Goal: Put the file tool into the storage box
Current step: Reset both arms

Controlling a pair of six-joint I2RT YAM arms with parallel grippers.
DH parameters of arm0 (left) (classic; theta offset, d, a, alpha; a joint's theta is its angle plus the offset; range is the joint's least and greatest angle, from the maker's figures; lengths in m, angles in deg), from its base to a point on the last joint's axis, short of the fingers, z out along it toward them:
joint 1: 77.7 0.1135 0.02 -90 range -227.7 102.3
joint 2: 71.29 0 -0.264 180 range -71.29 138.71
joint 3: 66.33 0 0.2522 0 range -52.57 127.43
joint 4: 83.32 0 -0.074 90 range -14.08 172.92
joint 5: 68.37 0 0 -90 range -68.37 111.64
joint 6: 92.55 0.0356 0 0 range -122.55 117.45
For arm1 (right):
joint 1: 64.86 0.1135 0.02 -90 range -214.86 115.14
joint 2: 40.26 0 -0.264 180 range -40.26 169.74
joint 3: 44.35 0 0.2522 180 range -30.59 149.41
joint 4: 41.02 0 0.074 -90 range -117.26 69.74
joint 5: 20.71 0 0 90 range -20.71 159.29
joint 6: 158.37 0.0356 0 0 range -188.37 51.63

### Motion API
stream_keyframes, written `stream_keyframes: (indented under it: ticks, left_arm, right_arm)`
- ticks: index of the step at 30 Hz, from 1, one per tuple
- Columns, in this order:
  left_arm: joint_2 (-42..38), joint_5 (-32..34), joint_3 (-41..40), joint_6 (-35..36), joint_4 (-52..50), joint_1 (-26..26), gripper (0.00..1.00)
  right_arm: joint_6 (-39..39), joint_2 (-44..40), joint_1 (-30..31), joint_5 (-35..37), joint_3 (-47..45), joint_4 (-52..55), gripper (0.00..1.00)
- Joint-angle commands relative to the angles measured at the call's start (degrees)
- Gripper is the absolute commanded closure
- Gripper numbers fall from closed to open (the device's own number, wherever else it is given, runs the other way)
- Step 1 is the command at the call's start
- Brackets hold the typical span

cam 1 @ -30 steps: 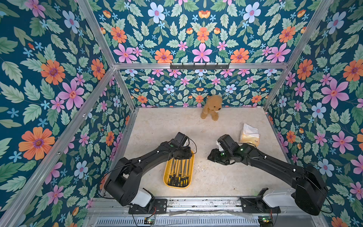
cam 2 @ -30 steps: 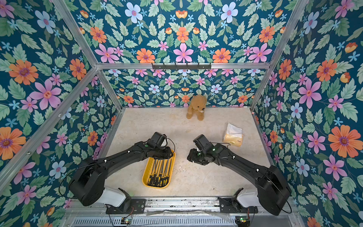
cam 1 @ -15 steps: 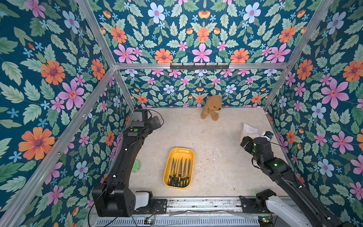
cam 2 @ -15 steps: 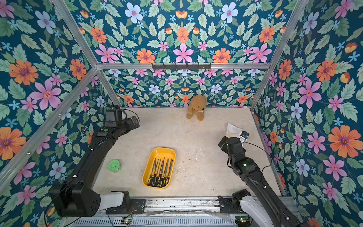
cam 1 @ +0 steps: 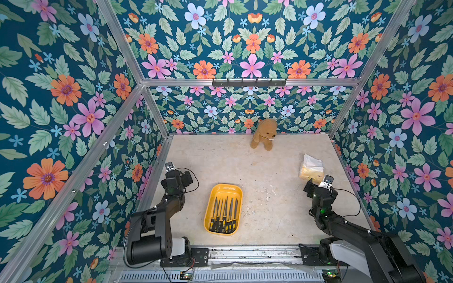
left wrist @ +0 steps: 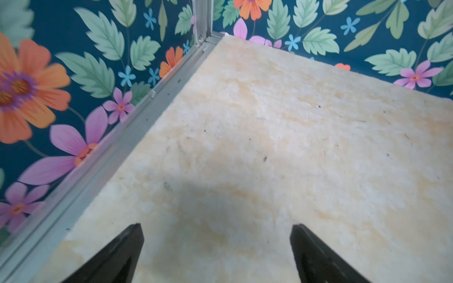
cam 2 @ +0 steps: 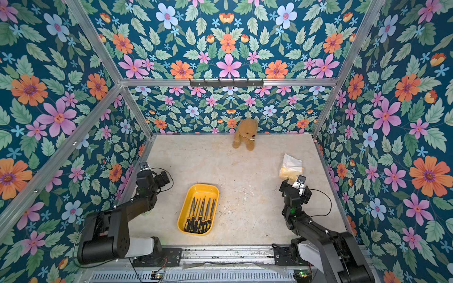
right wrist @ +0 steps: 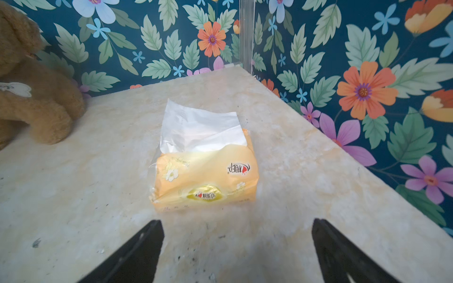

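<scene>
The storage box point(cam 1: 226, 188), a shallow yellow tray, sits at the front middle of the table in both top views point(cam 2: 204, 188). Several file tools point(cam 1: 224, 213) with black-and-yellow handles lie side by side inside it point(cam 2: 199, 216). My left gripper point(left wrist: 217, 225) is open with nothing between its fingers, over bare table beside the left wall. My right gripper point(right wrist: 235, 220) is open and empty too, just short of a tissue pack. Both arms stand well apart from the tray, the left arm point(cam 1: 171, 203) on its left and the right arm point(cam 1: 321, 201) on its right.
A white-and-yellow tissue pack point(cam 1: 311, 169) lies near the right wall, right in front of the right gripper point(right wrist: 203, 171). A brown teddy bear point(cam 1: 264, 134) sits against the back wall. Flowered walls close in the table on three sides.
The left gripper was over the far end of the tray a second ago, and the right gripper was over bare table to the right of it. Both arms have pulled away to the sides, and both grippers have opened wide.
</scene>
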Motion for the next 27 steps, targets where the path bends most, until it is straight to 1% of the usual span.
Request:
stream_keyframes:
  ticks: [1,2,3,4,5,6,7,9,10,11,12,13,15,17,18,19,20,21,22,23,24,27]
  left_arm:
    - [3.43,-2.0,-3.04,1.3,21.8,0.09,0.0]
    - [5.09,-2.3,-2.17,1.52,21.29,0.22,0.0]
    - [6.78,-3.57,-2.17,2.36,23.97,0.11,0.0]
    - [6.4,-6.19,-1.42,3.47,21.08,0.04,0.0]
    - [6.57,-6.76,-1.99,4.14,22.89,-0.3,0.0]
    - [6.38,-7.25,-2.75,4.41,24.09,-0.39,0.0]
    - [5.99,-7.38,-3.22,4.4,24.32,-0.4,0.0]
    - [6.17,-7.46,-3.47,4.42,25.01,-0.4,0.0]
    - [5.96,-7.38,-3.54,4.44,24.93,-0.4,0.0]
    - [5.96,-7.41,-3.86,4.5,25.68,-0.44,0.0]
    - [5.93,-7.47,-4.21,4.59,26.25,-0.51,0.0]
    - [5.65,-7.4,-4.86,4.7,27.12,-0.6,0.0]
    - [5.59,-5.81,-6.59,5.39,30.35,-1.54,0.01]
    - [6.96,-2.66,-9.21,6.36,35.53,-3.47,0.0]
    - [10.6,-0.73,-11.0,6.26,41.92,-3.98,0.0]
    - [13.52,0.04,-11.45,6.26,49.49,-4.0,0.0]
    - [10.52,-0.26,-9.31,6.22,39.71,-4.24,0.0]
    - [9.44,1.46,-7.59,6.05,34.09,-4.87,0.0]
    - [11.65,2.29,-8.14,7.0,39.42,-5.54,0.0]
    - [11.63,2.16,-8.4,6.93,40.03,-5.5,0.0]
    - [10.6,2.14,-7.91,6.75,36.96,-5.52,0.0]
    - [10.98,2.39,-8.03,6.97,37.86,-5.58,0.0]
  right_arm:
    - [-7.21,4.72,-1.73,-4.37,-0.44,-21.49,0.01]
    - [-8.43,6.91,-2.57,-6.18,0.17,-24.2,0.01]
    - [-8.76,9.21,-3.61,-6.95,0.85,-25.07,0.01]
    - [-8.69,13.02,-4.98,-8.23,0.71,-29.28,0.01]
    - [-8.18,15.51,-6.3,-7.72,1.69,-32.3,0.0]
    - [-5.33,13.85,-8.25,-10.75,3.8,-24.56,0.01]
    - [-3.11,12.83,-11.41,-16.44,3.86,-20.99,0.01]
    - [0.02,16.76,-15.32,-19.59,-1.08,-34.27,0.01]
    - [0.47,16.71,-15.49,-19.02,-1.22,-36.35,0.0]
    - [0.81,15.0,-15.49,-19.63,-0.08,-29.74,0.01]
    - [0.5,15.26,-15.52,-19.54,-0.34,-30.4,0.01]
    - [-0.05,16.72,-15.49,-19.47,-0.99,-34.78,0.01]
    - [0.54,15.31,-15.49,-19.58,-0.35,-30.79,0.01]
    - [0.19,16.19,-15.52,-19.5,-0.81,-33.27,0.01]
    - [0.07,16.42,-15.49,-19.49,-0.89,-34.06,0.01]
    - [0.36,15.9,-15.5,-19.64,-0.63,-32.58,0.01]
    - [0.33,15.68,-15.49,-19.59,-0.55,-32.06,0.01]
    - [0.35,15.81,-15.51,-19.62,-0.63,-32.3,0.01]
    - [0.28,16.06,-15.49,-19.56,-0.73,-33.19,0.01]
    - [0.16,16.2,-15.49,-19.54,-0.85,-33.56,0.01]
    - [0.29,16.05,-15.49,-19.54,-0.77,-32.85,0.01]
    - [0.24,16.12,-15.49,-19.49,-0.68,-32.89,0.01]
